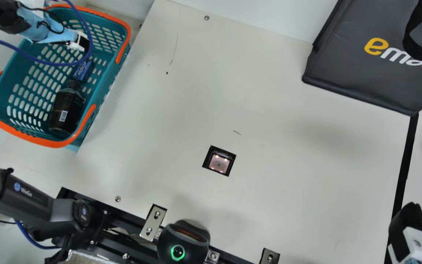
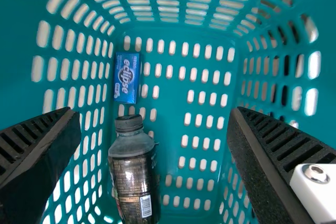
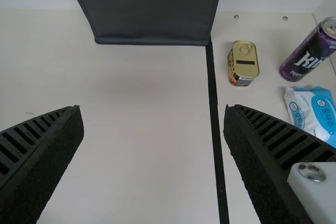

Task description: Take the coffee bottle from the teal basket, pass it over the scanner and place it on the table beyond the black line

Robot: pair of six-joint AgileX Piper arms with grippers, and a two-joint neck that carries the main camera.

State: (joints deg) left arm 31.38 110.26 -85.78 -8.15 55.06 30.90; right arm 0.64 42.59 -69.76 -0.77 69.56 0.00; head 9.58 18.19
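My left gripper (image 1: 82, 43) is over the far part of the teal basket (image 1: 97, 79) in the main view; in the left wrist view the left gripper (image 2: 153, 129) is open with nothing held. The dark coffee bottle (image 1: 65, 110) lies in the basket, its cap toward the blue box; the left wrist view shows the bottle (image 2: 132, 177) below the open fingers. The scanner (image 1: 219, 163) is set in the table. My right gripper (image 1: 408, 223) is near the black line (image 1: 403, 172); in the right wrist view the right gripper (image 3: 153, 129) stands open and holds nothing.
A blue box (image 2: 126, 77) shares the basket. A dark bag (image 1: 361, 58) stands at the far right. Past the line are a yellow can (image 3: 243, 62), a purple can (image 3: 311, 50) and a blue-white packet (image 3: 313, 113). A blue cable (image 1: 55, 64) loops across the basket.
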